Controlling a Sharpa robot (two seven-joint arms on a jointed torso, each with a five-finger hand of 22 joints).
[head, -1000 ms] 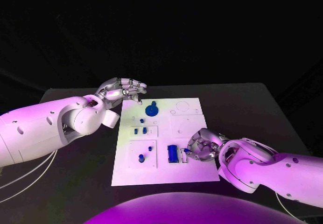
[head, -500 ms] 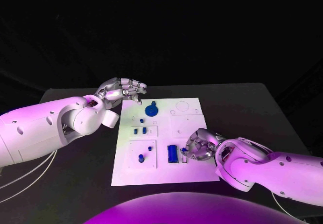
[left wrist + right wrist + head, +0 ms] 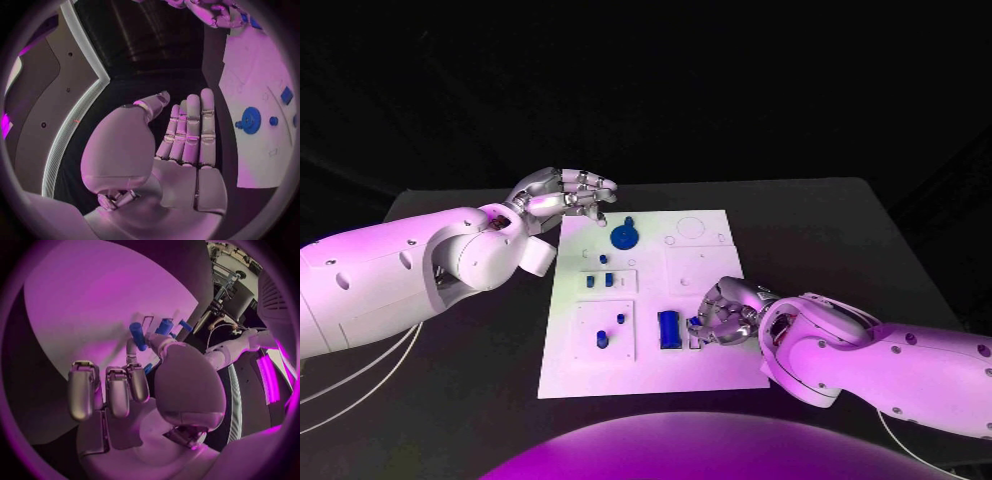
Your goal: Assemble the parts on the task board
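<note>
White and flat, the task board [image 3: 711, 372] lies in the middle of the black bench [image 3: 834, 230], its long sides running away from the robot. Several shallow recesses are cut into it. A round blue part [image 3: 626, 237] with a small knob sits in the far recess, near the left hand [image 3: 564, 192]. Below it an oblong pocket holds two small blue pieces [image 3: 599, 281] side by side. The nearer left pocket contains a blue peg [image 3: 602, 340] and a smaller blue bit [image 3: 620, 319] just beyond it. Next to that pocket, a long blue block [image 3: 671, 329] stands in a narrow slot.

At the board's right edge the right hand [image 3: 723, 312] rests low, fingers curled over the area just beside the long block. From its wrist camera, a blue cylinder [image 3: 137, 335] shows at its fingertips, apparently pinched between thumb and a finger, with other blue pieces close behind it.

The left hand hangs above the far left corner of the board, touching nothing. Its wrist camera shows the fingers [image 3: 190, 130] straight and pressed together, palm bare, holding nothing.
</note>
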